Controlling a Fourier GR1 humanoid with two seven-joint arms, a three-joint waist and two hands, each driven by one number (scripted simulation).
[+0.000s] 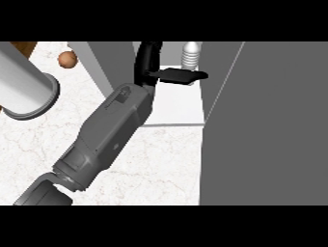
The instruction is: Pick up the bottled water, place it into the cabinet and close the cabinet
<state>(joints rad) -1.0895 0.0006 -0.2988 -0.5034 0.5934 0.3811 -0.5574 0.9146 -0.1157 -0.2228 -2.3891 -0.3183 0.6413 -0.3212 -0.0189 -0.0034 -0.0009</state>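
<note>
Hand (168, 75): the only hand in view, black, reaching into the open cabinet (174, 103) on a grey forearm that rises from the lower left edge; which of the two arms it is cannot be told with certainty, though its entry at the left suggests the left. Its thumb extends toward the right; its fingers point up the view and hold nothing, so the hand is open.

Bottle (190, 54): stands upright on the cabinet's white floor, deep inside, its cap end pointing up the view. It lies just above the thumb in the view and slightly left of its tip, apart from it or barely so; contact cannot be confirmed. Its long axis runs roughly along the extended fingers.

Door (274, 125): the broad grey panel at right, swung open, its edge alongside the cabinet mouth.

Judgement: the placing step appears done, and closing the door remains. The coming move depends on drawing the hand back along the forearm's line, away from the bottle, without tipping it.

Worktop (159, 159): white marble. A grey cylinder (17, 82) and a small brown object (67, 59) lie at upper left.
</note>
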